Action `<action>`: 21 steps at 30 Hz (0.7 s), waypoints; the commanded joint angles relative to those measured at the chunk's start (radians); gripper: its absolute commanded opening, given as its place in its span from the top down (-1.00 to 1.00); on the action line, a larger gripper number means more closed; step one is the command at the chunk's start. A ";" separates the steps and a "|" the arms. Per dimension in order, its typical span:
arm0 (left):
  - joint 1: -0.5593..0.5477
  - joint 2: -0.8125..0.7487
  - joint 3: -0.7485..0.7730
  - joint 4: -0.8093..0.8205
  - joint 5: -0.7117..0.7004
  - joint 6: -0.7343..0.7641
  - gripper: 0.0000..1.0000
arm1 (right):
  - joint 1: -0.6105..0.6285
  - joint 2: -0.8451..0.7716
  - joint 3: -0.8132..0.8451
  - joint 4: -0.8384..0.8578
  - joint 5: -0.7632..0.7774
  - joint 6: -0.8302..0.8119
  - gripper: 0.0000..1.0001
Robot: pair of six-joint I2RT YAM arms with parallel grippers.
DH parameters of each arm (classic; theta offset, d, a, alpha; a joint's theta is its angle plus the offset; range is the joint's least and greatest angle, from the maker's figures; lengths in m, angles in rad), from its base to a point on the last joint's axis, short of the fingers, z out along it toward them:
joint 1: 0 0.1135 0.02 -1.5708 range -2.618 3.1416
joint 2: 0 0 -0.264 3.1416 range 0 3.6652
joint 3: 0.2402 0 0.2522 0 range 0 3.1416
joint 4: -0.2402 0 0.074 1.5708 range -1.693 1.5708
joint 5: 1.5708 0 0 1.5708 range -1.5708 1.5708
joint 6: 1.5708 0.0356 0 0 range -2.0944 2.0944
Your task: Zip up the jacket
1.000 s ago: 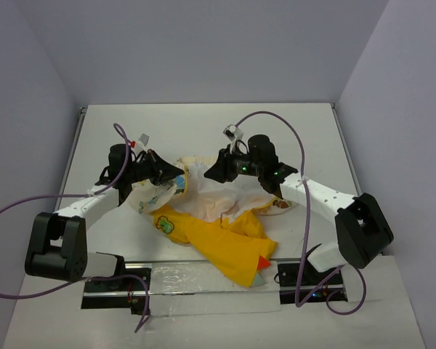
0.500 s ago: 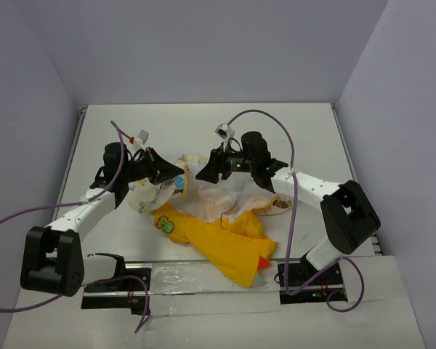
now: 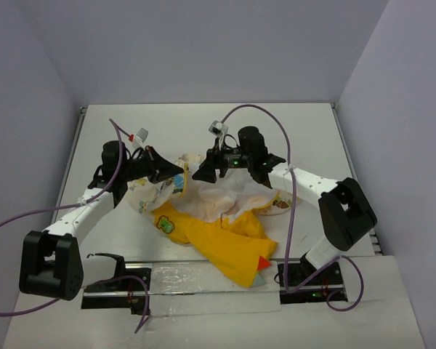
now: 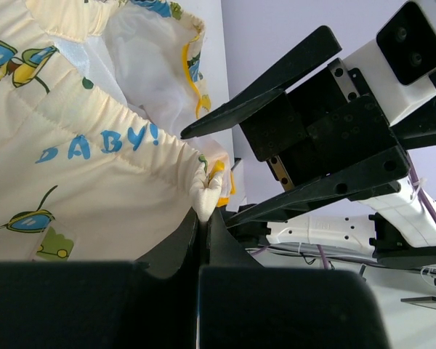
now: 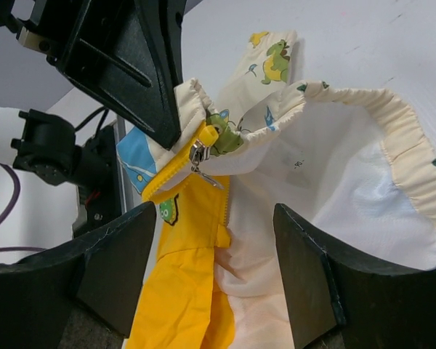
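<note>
Yellow and cream cloth makes up the small, soft child's jacket [image 3: 219, 241], which lies crumpled on the white table [image 3: 203, 123] between the two arms, a little nearer the bases than the table's middle. Its bright yellow part spreads toward the near edge, with a green cartoon patch [image 3: 165, 224] on the left and a red tip [image 3: 264, 260] at the lower right. The cream fabric, printed with small coloured cartoons, bunches up at the far side and shows its white lining [image 5: 334, 182]. The left gripper [image 4: 203, 215] reaches in from the left, its black fingers pressed together on a corner of the cream gathered hem, just where the yellow zip tape [image 5: 167, 177] ends, and that corner is held up off the table. In the left wrist view the blue word "BABY!" [image 4: 105, 142] runs along the hem beside the pinched spot. The right gripper [image 5: 214, 218] faces it from the right, tip to tip and very near, with its two fingers standing wide apart and nothing clamped between them. From the right wrist camera the small silver metal zip slider [image 5: 197, 153] hangs at the top of the yellow tape, just beside the left arm's fingertips and in line with the gap of the open fingers, apart from both. The zip below it lies unjoined, and the jacket gapes open.
</note>
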 commanded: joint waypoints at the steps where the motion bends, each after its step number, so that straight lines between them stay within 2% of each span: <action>1: 0.004 -0.017 0.057 0.011 0.028 0.002 1.00 | 0.013 0.024 0.056 0.000 -0.018 -0.030 -0.46; 4: 0.004 -0.019 0.053 0.005 0.013 -0.005 1.00 | 0.012 0.025 0.075 -0.070 0.074 -0.040 -0.46; 9: 0.004 -0.044 0.018 -0.027 -0.057 -0.020 1.00 | 0.007 0.020 0.157 -0.339 0.426 -0.052 -0.46; 13: 0.003 -0.097 0.032 -0.127 -0.223 0.034 1.00 | 0.003 -0.062 0.119 -0.385 0.495 -0.050 -0.45; 14: 0.003 -0.100 0.038 -0.151 -0.234 0.043 1.00 | 0.004 -0.074 0.115 -0.407 0.646 -0.039 -0.46; 17: 0.003 -0.108 0.056 -0.206 -0.252 0.066 1.00 | -0.066 -0.076 0.121 -0.523 0.962 0.061 -0.48; 21: 0.002 -0.135 0.035 -0.208 -0.283 0.081 1.00 | -0.198 -0.099 0.035 -0.509 1.020 0.100 -0.50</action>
